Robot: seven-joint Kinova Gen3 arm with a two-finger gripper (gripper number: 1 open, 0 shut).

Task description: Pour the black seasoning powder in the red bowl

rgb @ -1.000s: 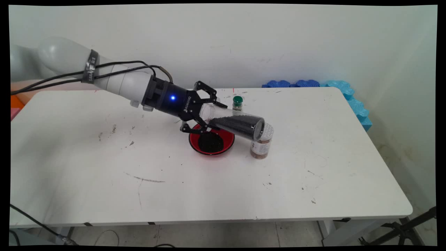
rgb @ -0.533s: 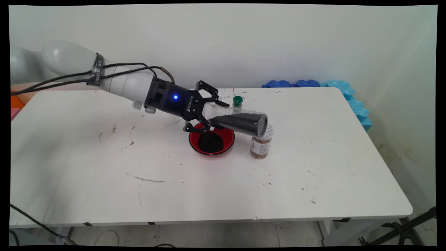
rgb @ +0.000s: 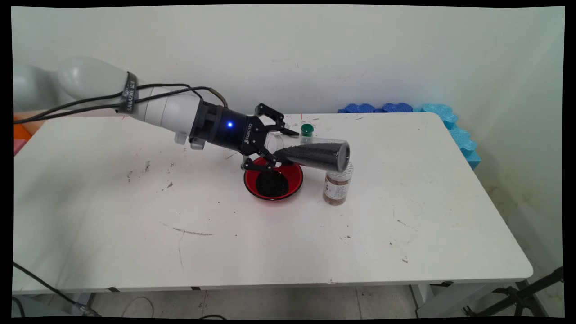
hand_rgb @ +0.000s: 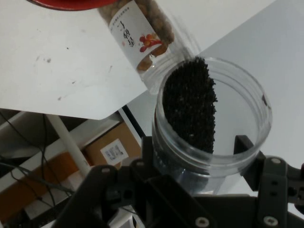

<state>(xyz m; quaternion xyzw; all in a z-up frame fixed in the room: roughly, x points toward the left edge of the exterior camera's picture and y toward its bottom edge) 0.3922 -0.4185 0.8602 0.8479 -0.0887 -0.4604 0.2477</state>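
Observation:
My gripper [rgb: 275, 146] is shut on a clear plastic jar [rgb: 310, 154] of black grains, held nearly level above the table with its base pointing right. In the hand view the clear plastic jar [hand_rgb: 209, 118] shows its open round mouth, with the black grains [hand_rgb: 189, 102] heaped on one side. Just below the gripper sits a red bowl [rgb: 294, 177] holding a pile of black grains [rgb: 272, 183]. Under the jar's right end stands a small bottle of brown granules [rgb: 336, 188], seen in the hand view as a labelled bottle of brown granules [hand_rgb: 137, 33].
A small green-capped bottle [rgb: 307, 132] stands behind the jar. Blue foam mats [rgb: 432, 118] lean at the table's far right corner. The table's right edge [rgb: 499, 216] drops off to the floor. A cardboard box [hand_rgb: 111, 147] lies under the table.
The arm has moved a little to the right, and the jar has tilted from pointing downward toward nearly level.

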